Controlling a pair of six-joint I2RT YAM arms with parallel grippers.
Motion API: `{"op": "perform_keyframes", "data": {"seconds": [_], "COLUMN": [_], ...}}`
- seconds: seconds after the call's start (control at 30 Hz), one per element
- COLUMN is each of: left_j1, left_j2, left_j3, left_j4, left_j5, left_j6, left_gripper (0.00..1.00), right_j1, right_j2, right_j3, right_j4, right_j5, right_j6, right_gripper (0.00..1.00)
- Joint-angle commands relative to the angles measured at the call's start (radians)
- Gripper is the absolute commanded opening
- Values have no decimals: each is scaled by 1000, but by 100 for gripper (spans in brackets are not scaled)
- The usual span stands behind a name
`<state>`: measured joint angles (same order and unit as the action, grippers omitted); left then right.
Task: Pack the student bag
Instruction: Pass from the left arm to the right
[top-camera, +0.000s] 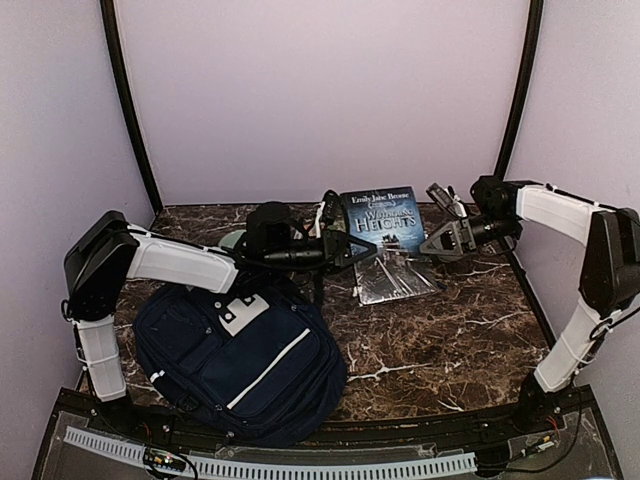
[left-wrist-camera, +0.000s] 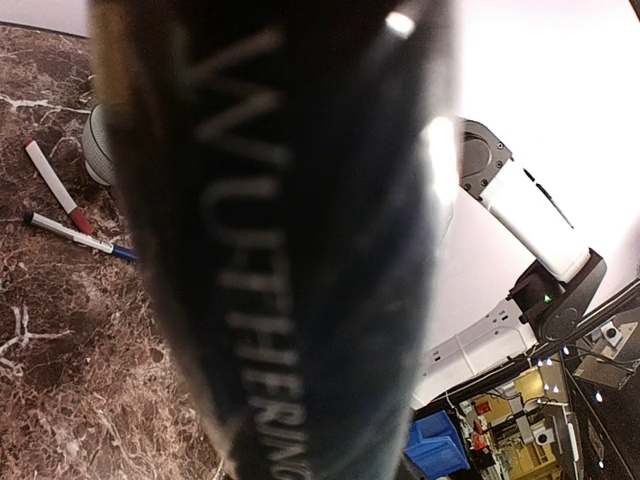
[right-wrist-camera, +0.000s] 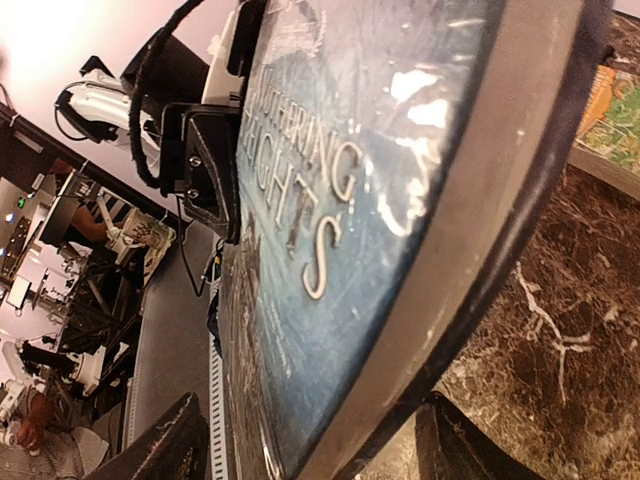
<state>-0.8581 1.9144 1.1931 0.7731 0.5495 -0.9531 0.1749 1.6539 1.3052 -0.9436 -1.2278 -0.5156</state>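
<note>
The navy student bag (top-camera: 240, 360) lies flat at the front left, with its white stripes and slotted patch facing up. A dark blue book, "Wuthering Heights" (top-camera: 383, 220), stands tilted up at the back centre. My left gripper (top-camera: 345, 250) is shut on the book's left edge; the blurred spine (left-wrist-camera: 290, 250) fills the left wrist view and hides the fingers. My right gripper (top-camera: 437, 243) is at the book's right edge. Its fingers (right-wrist-camera: 170, 450) are spread wide, with the book's cover (right-wrist-camera: 340, 200) between them.
The lower half of the book's cover is shiny silver-grey. The table is dark marble. A red-capped marker (left-wrist-camera: 58, 186), a blue-tipped pen (left-wrist-camera: 75, 237) and a pale round object (left-wrist-camera: 97, 150) lie at the back right. A colourful printed item (right-wrist-camera: 610, 110) lies beyond the book.
</note>
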Motion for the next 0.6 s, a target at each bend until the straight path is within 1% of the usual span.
{"op": "perform_keyframes", "data": {"seconds": [0.0, 0.27, 0.33, 0.4, 0.43, 0.47, 0.5, 0.57], "left_j1": [-1, -1, -1, 1, 2, 3, 6, 11], "left_j2": [-34, -11, -11, -8, -6, -6, -8, -23], "left_j3": [19, 22, 18, 14, 14, 12, 7, -23], "left_j4": [229, 255, 247, 232, 219, 199, 170, 120], "left_j5": [26, 14, 10, 4, 0, -4, -13, -43], "left_j6": [-26, -49, -50, -49, -47, -42, -33, -9], "left_gripper": [0, 0, 0, 0, 4, 19, 30, 41], "right_j1": [29, 54, 52, 52, 52, 52, 49, 35], "right_j2": [64, 85, 82, 77, 77, 75, 75, 75], "right_j3": [54, 40, 39, 41, 43, 48, 54, 71], "right_j4": [-178, -140, -134, -128, -124, -122, -122, -137], "right_j5": [-125, -151, -162, -171, -172, -171, -171, -174], "right_j6": [-161, -111, -104, -98, -93, -87, -86, -90], "right_gripper": [66, 37, 28, 16, 10, 5, 3, 0]}}
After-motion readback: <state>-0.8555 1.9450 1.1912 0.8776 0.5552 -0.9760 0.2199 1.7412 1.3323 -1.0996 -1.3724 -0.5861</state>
